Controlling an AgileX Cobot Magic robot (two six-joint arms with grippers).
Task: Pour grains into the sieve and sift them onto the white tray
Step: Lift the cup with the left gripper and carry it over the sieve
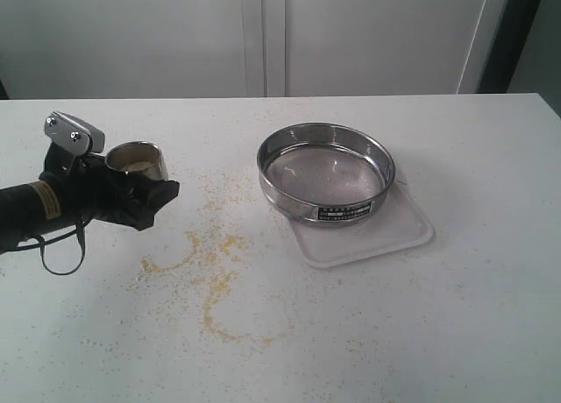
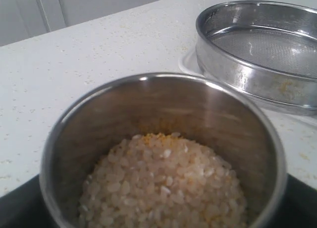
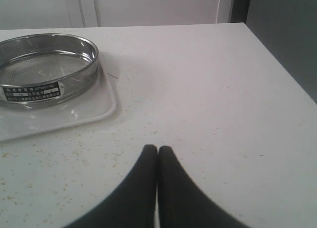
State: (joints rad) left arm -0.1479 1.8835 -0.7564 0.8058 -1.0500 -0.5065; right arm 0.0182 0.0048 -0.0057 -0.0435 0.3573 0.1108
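Note:
My left gripper is shut on a small steel cup and holds it upright above the table's left side, well left of the sieve. The cup holds off-white grains with some yellow meal at the far edge. The round steel sieve with its dark label rests on the white tray; its mesh looks bare. My right gripper is shut on nothing, low over the table to the right of the tray and sieve. It is outside the exterior view.
Yellow meal lies scattered in streaks over the table between the cup and the tray. Finer specks dot the table near the tray. White cabinet doors stand behind the table's far edge.

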